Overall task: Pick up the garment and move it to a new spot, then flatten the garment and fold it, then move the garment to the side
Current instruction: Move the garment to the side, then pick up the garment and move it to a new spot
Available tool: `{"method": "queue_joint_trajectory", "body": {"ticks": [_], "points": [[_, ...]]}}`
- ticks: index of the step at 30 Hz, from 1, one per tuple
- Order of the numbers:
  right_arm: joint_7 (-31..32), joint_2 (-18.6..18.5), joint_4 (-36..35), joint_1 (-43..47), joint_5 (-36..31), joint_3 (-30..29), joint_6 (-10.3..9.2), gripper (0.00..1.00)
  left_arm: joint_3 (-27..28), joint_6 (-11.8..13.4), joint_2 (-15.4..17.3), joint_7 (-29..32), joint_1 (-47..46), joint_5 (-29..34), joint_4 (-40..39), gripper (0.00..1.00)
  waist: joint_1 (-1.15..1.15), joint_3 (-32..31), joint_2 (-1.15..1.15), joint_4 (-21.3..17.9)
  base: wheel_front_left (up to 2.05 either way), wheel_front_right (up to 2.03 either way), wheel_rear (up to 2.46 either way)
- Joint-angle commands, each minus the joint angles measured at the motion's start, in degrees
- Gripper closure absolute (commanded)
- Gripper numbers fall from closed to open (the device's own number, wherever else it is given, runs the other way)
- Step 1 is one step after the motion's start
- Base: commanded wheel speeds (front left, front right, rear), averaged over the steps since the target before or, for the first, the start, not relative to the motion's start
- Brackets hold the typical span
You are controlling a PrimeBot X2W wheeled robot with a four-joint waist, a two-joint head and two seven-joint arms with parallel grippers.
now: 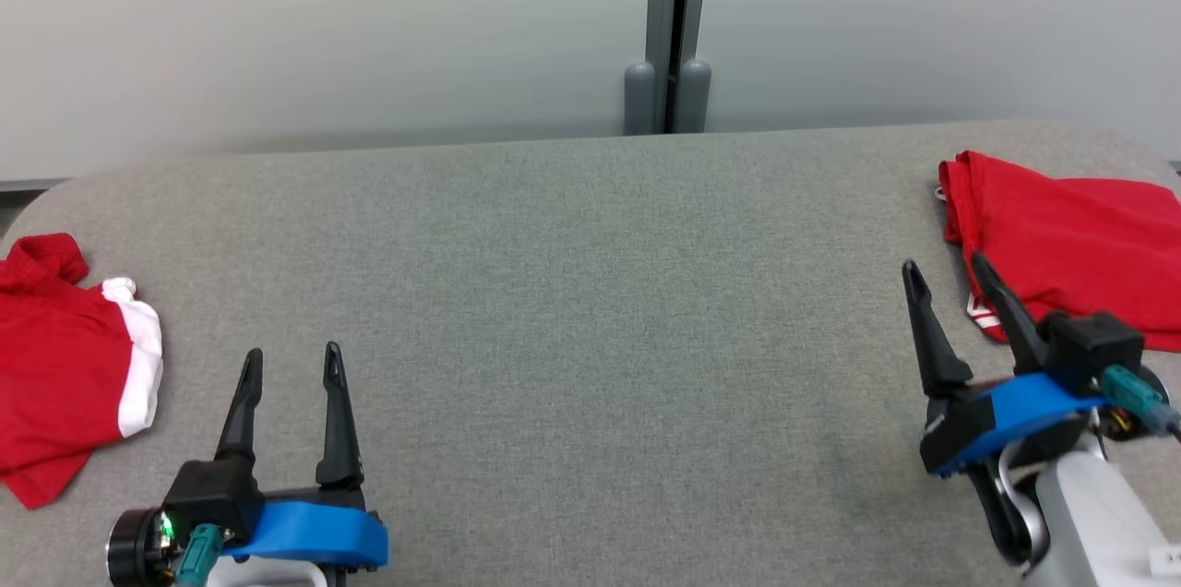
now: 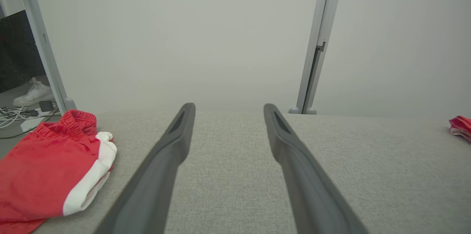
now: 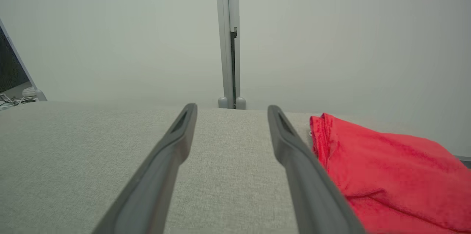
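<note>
Left gripper [image 1: 293,353] and right gripper [image 1: 945,264] are both spread wide, nothing pinched. The red shorts [image 1: 65,365] lie off left of the left one; a folded-looking red garment [image 1: 1070,236] sits just right of the right one. Guessing the shorts are next: swing left, pinch the waistband [image 1: 41,259] low.

Grey fabric-covered table [image 1: 590,292] ran wide in front of grey post [image 1: 661,15]. Red shorts [image 1: 65,365], white side stripe, lay crumpled far left of post, at table end. Folded red garment [image 1: 1070,236] lay far right of post.
</note>
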Motion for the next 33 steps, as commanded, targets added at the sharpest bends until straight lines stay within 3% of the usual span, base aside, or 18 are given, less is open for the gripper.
{"method": "queue_joint_trajectory", "body": {"ticks": [1,16,33], "points": [[0.6,0.4,-1.4,2.2,0.1,-0.5,0.01,0.0,-0.1,0.1,0.0,-0.1,0.6,-0.1,0.0,0.0,0.01,-0.5,0.0,-0.1,0.0,0.0,0.0],[8.1,6.4,-18.3,18.0,-3.2,-6.0,0.02,0.0,-0.4,0.6,0.9,0.3,2.9,-0.6,0.3,0.0,0.01,-3.3,0.0,0.5,0.0,0.0,0.0],[10.4,7.5,-21.7,19.9,-4.1,-7.4,0.02,0.0,-1.1,1.2,1.7,1.0,2.0,-1.2,0.0,0.0,0.01,-2.6,0.0,1.9,0.0,0.0,0.0]]}}
